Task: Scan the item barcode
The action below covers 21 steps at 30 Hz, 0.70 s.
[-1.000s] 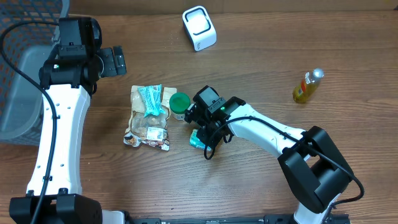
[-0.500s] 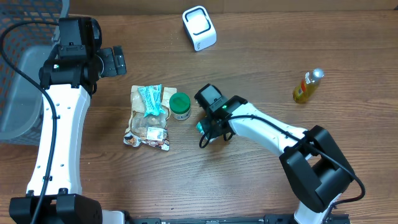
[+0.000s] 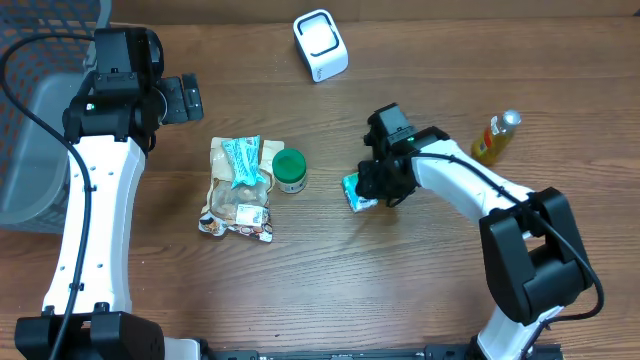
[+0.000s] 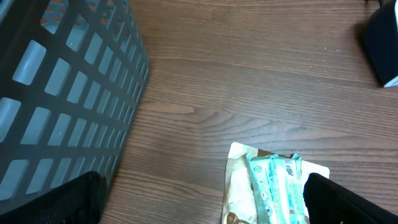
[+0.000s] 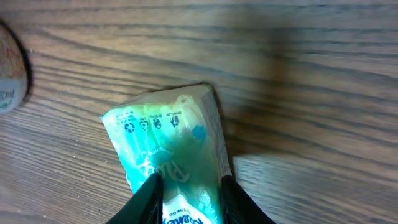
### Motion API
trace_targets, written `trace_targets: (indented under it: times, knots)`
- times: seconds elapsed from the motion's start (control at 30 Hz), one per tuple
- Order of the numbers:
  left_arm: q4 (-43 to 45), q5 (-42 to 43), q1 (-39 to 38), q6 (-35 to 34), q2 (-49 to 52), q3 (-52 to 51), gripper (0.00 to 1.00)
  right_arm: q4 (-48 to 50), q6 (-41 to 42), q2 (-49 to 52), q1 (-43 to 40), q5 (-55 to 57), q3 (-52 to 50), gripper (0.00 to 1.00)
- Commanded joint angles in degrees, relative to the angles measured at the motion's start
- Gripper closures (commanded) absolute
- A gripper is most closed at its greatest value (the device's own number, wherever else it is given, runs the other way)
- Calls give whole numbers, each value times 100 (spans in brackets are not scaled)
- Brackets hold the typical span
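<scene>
My right gripper [image 3: 373, 187] is shut on a teal snack packet [image 3: 352, 191], the item, right of the table's middle. In the right wrist view the packet [image 5: 171, 146] sticks out ahead of the gripper [image 5: 188, 194], pinched between both black fingers [image 5: 149, 200], just above the wood. No barcode shows on its visible side. The white scanner [image 3: 320, 45] stands at the back centre, well apart from the packet. My left gripper [image 3: 185, 98] hangs open and empty at the back left, and in its own view the gripper [image 4: 202, 205] is over bare wood.
A grey basket [image 3: 40, 130] fills the left edge, its wall [image 4: 62, 93] close to the left gripper. A pile of snack packets [image 3: 240, 185] and a green-lidded jar [image 3: 290, 170] lie centre-left. A yellow bottle [image 3: 495, 138] lies at the right.
The right arm has carried the teal packet to the right, away from the green-lidded jar. The left arm has not moved.
</scene>
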Motion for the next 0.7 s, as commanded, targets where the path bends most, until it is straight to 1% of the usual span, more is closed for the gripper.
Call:
trace_targets:
  times: [0.0,0.37,0.43,0.5,0.67]
  knots:
    - [7,-57,-17,44,4,39,0,17,-149,-111,-59,-345,157,73]
    - [7,-57,-13,44,4,39,0,136,-321,-111,-63,-37,155,70]
    - [7,-57,-13,44,4,39,0,109,-358,-111,-63,42,149,65]
    - [7,-57,-13,44,4,39,0,90,-356,-111,-63,221,140,65]
    - [7,-57,-13,44,4,39,0,96,-356,-111,-63,245,129,66]
